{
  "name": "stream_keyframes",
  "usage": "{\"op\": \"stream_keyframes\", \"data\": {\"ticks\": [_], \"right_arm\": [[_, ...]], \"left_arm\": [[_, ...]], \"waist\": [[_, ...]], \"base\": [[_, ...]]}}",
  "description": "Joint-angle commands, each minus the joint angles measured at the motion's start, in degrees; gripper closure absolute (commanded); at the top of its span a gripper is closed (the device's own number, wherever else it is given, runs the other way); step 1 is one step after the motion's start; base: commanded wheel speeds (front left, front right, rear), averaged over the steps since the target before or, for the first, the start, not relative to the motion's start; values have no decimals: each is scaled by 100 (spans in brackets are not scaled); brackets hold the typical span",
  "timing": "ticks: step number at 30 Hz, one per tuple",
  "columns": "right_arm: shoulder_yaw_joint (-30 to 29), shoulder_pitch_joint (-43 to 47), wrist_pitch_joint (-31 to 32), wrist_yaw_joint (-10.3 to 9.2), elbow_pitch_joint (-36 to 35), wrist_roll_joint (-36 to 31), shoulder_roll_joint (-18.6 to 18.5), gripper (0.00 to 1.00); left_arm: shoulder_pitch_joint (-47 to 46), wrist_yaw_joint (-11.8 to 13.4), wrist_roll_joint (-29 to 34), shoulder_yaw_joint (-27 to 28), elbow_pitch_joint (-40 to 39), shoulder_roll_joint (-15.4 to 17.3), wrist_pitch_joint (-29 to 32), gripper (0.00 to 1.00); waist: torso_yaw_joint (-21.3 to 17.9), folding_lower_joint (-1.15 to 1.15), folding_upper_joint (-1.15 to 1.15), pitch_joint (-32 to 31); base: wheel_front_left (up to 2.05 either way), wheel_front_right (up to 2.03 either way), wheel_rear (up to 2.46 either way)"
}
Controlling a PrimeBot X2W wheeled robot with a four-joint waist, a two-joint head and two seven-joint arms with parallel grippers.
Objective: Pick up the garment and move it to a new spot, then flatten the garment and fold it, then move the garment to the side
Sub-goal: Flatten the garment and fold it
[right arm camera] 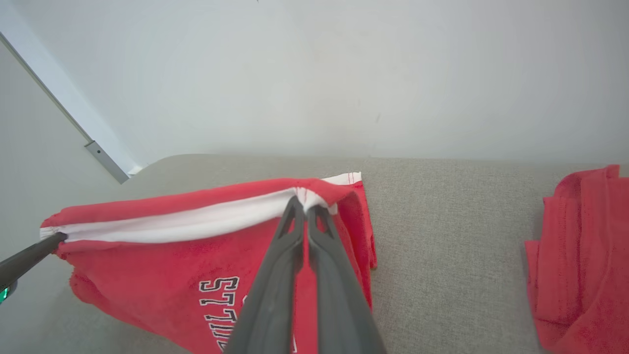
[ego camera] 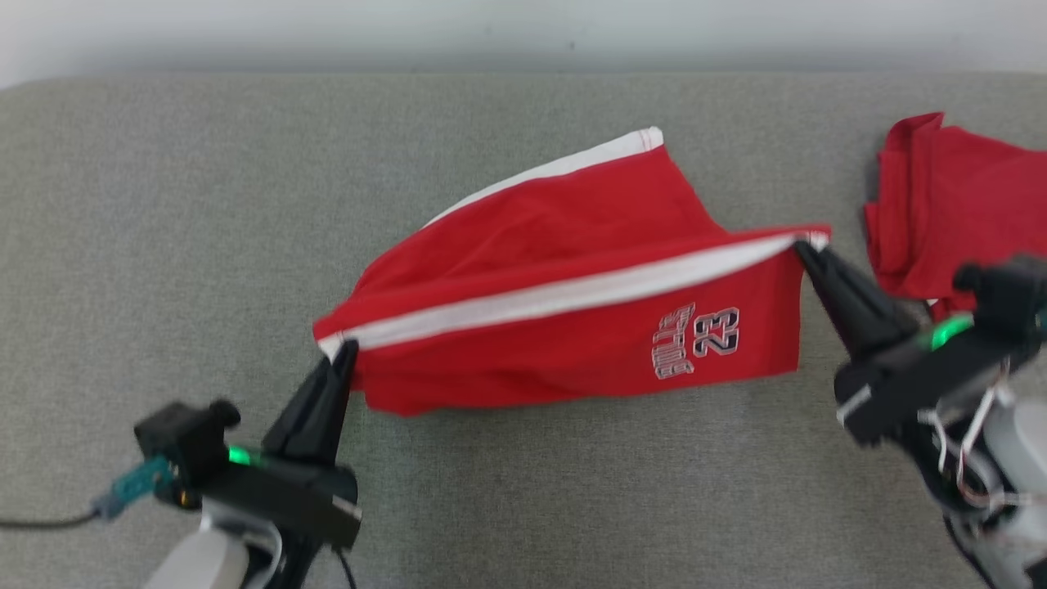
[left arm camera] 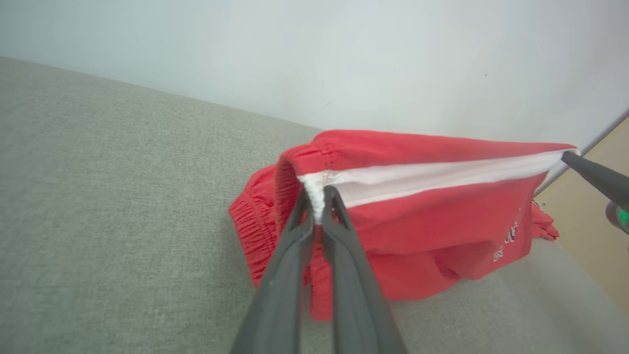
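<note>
The red shorts (ego camera: 572, 343) stretch between left claw (ego camera: 348, 349) and right claw (ego camera: 801, 246) — each pinched tight on one end.

Bright, even light; slight motion blur

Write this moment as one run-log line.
left gripper: shut on red shorts, waistband end; right gripper: shut on red shorts, hem end; white stripe: taut; red cloth: apart, right
</note>
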Motion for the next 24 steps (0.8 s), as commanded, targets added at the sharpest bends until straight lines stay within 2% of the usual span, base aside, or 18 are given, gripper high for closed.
{"op": "stream_keyframes", "data": {"ticks": [1,6,13,16,24], "right_arm": [[72,-311,69,2,147,-32,8,100],[421,-1551,441,2,1166,-18,205,100],[995,-2906,395,2,2642,-134,471,100],[1155,-3356,297,2,3274,-164,555,100],[1562,-4022,36,2,4391,-155,760,100]], "left_arm": [[-223,-23,-58,4,128,-61,28,100],[-993,-48,-188,-80,686,-299,155,100],[-1802,-91,-263,-388,1396,-590,284,100],[-2071,-90,-311,-479,1612,-662,251,100],[-2450,-92,-480,-878,1863,-761,163,100]], "waist": [[102,-1,-1,193],[279,-1,-1,463],[600,-1,-1,751],[699,-1,-1,858],[850,-1,-1,1022]], "base": [[0,0,0],[0,0,0],[0,0,0],[0,0,0],[0,0,0]]}}
